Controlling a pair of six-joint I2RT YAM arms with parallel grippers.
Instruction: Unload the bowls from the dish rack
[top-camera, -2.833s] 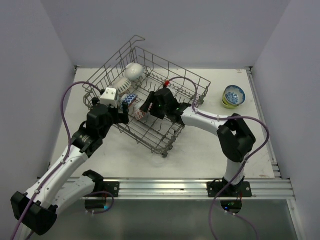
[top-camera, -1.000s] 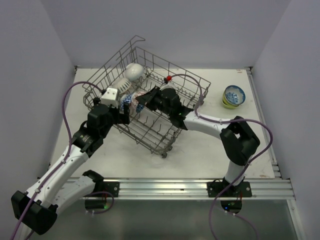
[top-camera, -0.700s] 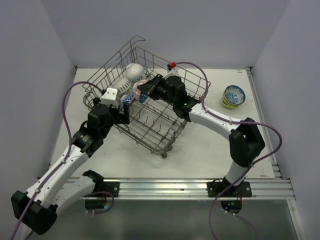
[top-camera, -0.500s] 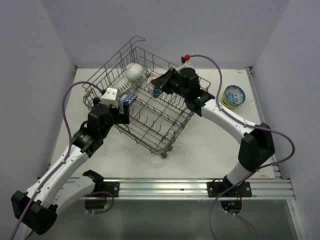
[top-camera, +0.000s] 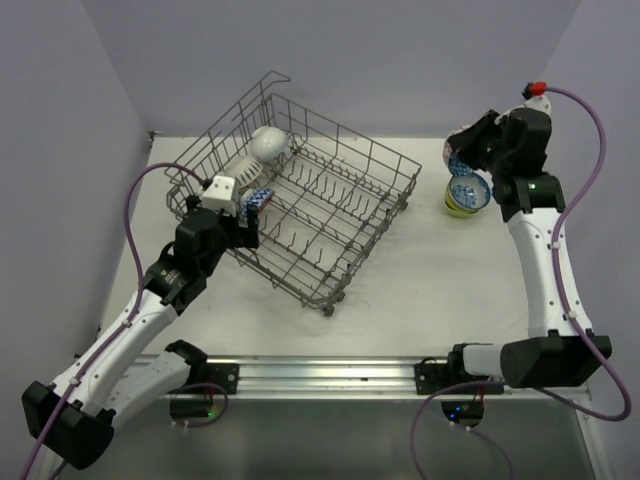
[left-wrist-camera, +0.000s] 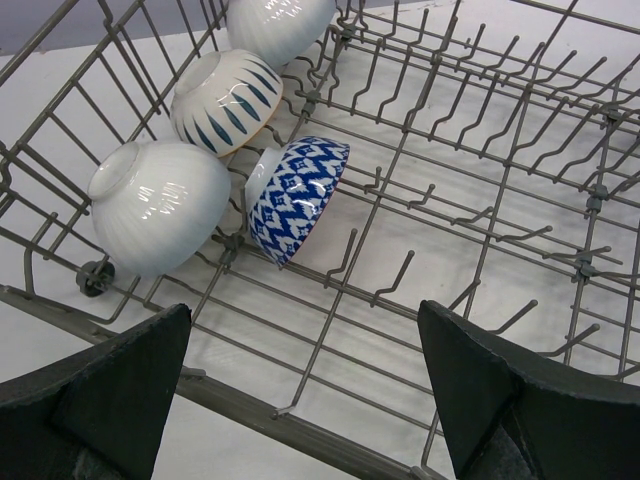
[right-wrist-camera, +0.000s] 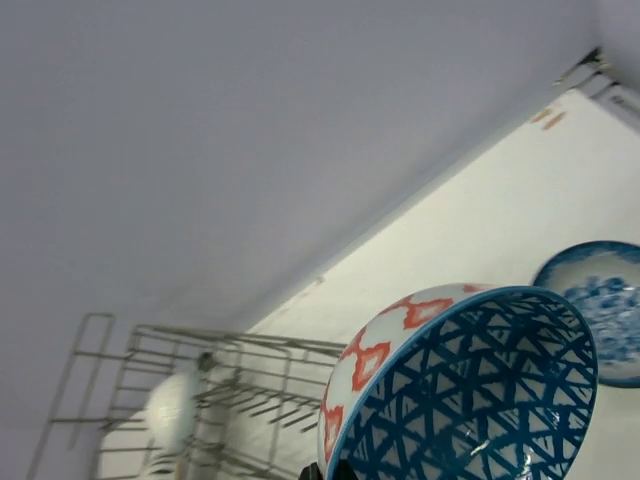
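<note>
The grey wire dish rack (top-camera: 330, 205) stands tilted mid-table. At its left end sit a plain white bowl (top-camera: 268, 143), a white bowl with dark blue strokes (left-wrist-camera: 228, 100), a ribbed white bowl (left-wrist-camera: 160, 205) and a blue-patterned bowl (left-wrist-camera: 295, 195). My left gripper (top-camera: 243, 228) hovers open over the rack's near-left rim, holding nothing. The right gripper (top-camera: 468, 143) is raised at the far right, shut on the rim of a red-and-blue patterned bowl (right-wrist-camera: 460, 390). That bowl hangs just above a blue-patterned bowl (right-wrist-camera: 600, 305) nested in a lime green bowl (top-camera: 458, 207).
The rack's upright tines (left-wrist-camera: 400, 270) and tall wire sides (top-camera: 250, 105) surround the remaining bowls. Enclosure walls close in on the left, back and right. A metal rail (top-camera: 380, 375) runs along the near table edge.
The right arm has lifted the red-and-blue bowl out of the rack and swung it right to above the stacked bowls. The left arm has stayed put.
</note>
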